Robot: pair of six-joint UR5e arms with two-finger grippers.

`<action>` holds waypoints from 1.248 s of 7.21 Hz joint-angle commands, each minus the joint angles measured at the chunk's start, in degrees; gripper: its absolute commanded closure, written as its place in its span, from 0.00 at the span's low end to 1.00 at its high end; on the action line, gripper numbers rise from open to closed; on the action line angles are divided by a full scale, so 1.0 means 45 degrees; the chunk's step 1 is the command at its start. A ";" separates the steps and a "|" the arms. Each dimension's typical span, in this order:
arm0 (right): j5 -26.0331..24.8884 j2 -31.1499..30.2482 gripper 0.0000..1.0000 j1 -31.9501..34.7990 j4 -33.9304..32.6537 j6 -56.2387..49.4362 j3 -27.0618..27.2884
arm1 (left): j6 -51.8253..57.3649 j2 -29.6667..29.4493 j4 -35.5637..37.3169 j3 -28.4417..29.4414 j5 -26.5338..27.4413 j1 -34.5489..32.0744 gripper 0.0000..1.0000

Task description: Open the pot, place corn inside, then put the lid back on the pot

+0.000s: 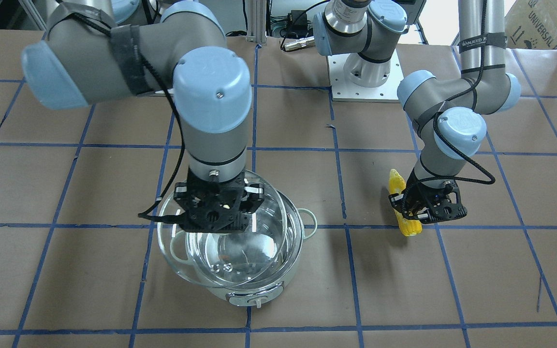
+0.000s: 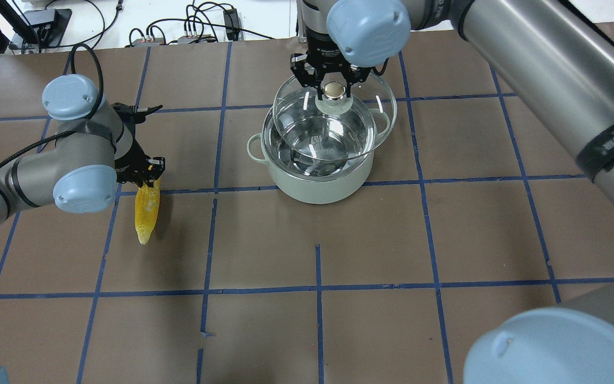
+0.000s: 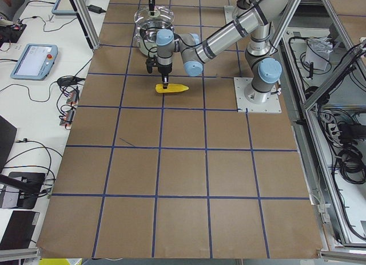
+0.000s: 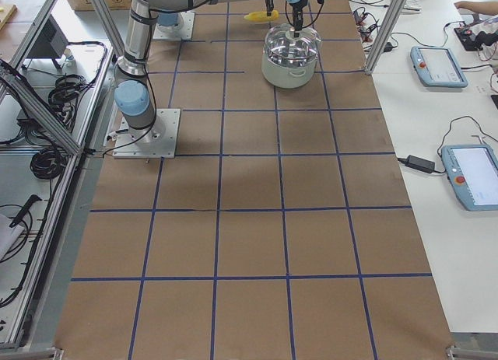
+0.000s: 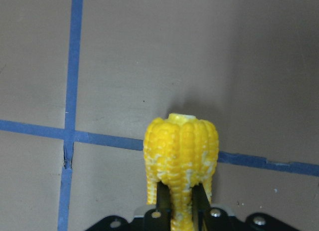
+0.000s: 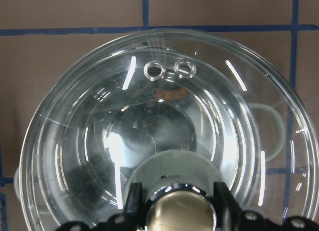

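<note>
The pale mint pot stands open on the table and its steel inside shows; it also appears in the front view. My right gripper is shut on the knob of the clear glass lid. It holds the lid tilted just above the pot's rim, shifted toward the far side; the right wrist view shows the lid. My left gripper is shut on the thick end of the yellow corn, to the pot's left. The corn is at or just above the table; I cannot tell whether it touches.
The table is brown paper with a grid of blue tape lines. The left arm's base plate sits at the robot's side. Cables and boxes lie beyond the far edge.
</note>
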 commanded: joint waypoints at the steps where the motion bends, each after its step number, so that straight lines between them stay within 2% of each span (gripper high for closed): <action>1: -0.0002 -0.0010 0.90 -0.1930 0.0404 -0.2944 -0.0053 | -0.0600 0.0478 -0.3744 0.2371 0.0012 -0.0252 0.99; 3: 0.0191 0.0224 0.91 -0.4133 0.0346 -0.5604 0.0314 | -0.2177 0.0229 -0.6450 0.5087 -0.0610 -0.1281 0.99; 4: 0.0657 0.0224 0.92 -0.5054 -0.0042 -0.6580 0.1149 | -0.3250 -0.0276 -0.6926 0.6106 -0.0614 -0.2216 0.99; 5: 0.0855 0.0224 0.92 -0.5643 -0.0896 -0.7054 0.1893 | -0.4633 -0.0745 -0.7105 0.6947 -0.0614 -0.3270 0.99; 7: 0.0760 0.0244 0.92 -0.5902 -0.2325 -0.7546 0.2834 | -0.6884 -0.1780 -0.7146 0.8510 -0.0943 -0.5109 0.99; 9: 0.0759 0.0089 0.93 -0.6039 -0.2370 -0.7489 0.3304 | -0.8117 -0.2874 -0.7127 0.9531 -0.1589 -0.5932 0.99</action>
